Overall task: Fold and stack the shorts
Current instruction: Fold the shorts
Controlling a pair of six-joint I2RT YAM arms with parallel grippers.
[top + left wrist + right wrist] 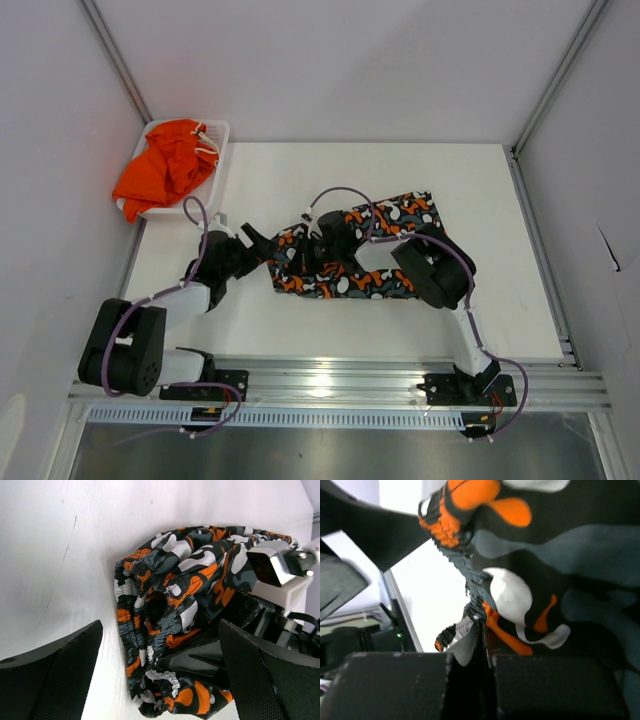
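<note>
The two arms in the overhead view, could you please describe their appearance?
Both the left arm and right arm have bulky black joint housings, white links and a looping purple cable. The fingers are black with finely dimpled pads.

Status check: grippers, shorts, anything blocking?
Left gripper open by waistband. Right gripper shut on patterned shorts, on table. Orange shorts in mesh basket. Nothing blocking.

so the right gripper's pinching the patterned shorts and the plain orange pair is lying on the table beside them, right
Not quite. The right gripper is shut on the patterned shorts, but the orange pair lies in the white basket at the far left corner; the top view shows it.
</note>
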